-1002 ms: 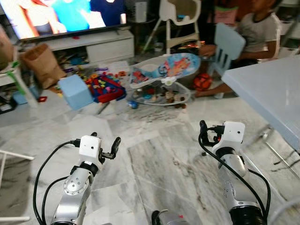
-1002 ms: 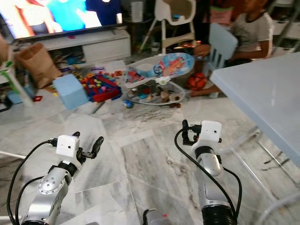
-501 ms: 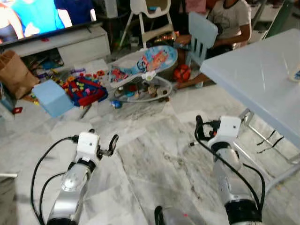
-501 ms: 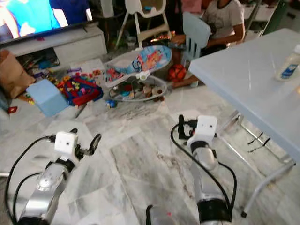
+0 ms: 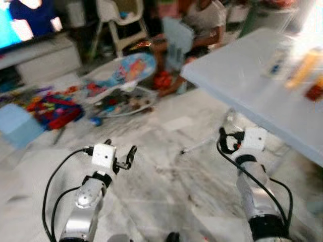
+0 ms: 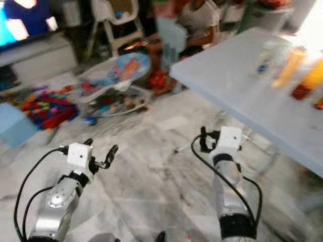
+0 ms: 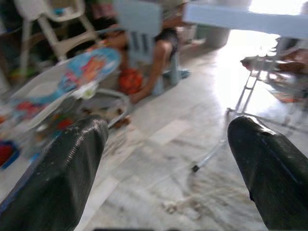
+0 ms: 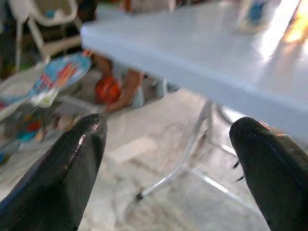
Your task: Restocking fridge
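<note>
At far left, a pale blue box [image 5: 14,125] is sitting on the floor, partly cut off by the frame edge. Just right of it, a heap of coloured toy blocks [image 5: 50,106] is spreading across the marble floor [image 5: 171,176], blurred. Farther back, a white TV cabinet [image 5: 40,60] is running along the wall.

The left gripper [image 5: 122,158] is hovering over the floor at near left, its fingers [image 7: 72,168] standing wide apart and holding nothing.

Beyond it, a baby bouncer [image 5: 123,75] is resting on the floor, with a white high chair [image 5: 118,20] behind it. A person [image 5: 202,22] is sitting at the far centre on a small blue chair [image 5: 176,40], with an orange ball [image 8: 107,89] close by.

Between the bouncer and the two arms, a broad stretch of marble floor is lying open.

The right gripper [image 6: 203,140] is hovering at near right, just short of the worktop's near edge; its fingers [image 8: 72,168] are spread apart and empty.

The pale blue worktop [image 6: 237,85] is filling the right side, its corner pointing toward the person and its metal legs [image 8: 192,149] reaching down to the floor. The task's bottles are standing on it toward the far right: a clear bottle with a blue label [image 6: 265,58], an orange bottle [image 6: 285,68], and a red-and-orange container [image 6: 308,83], all blurred, well beyond both grippers.
</note>
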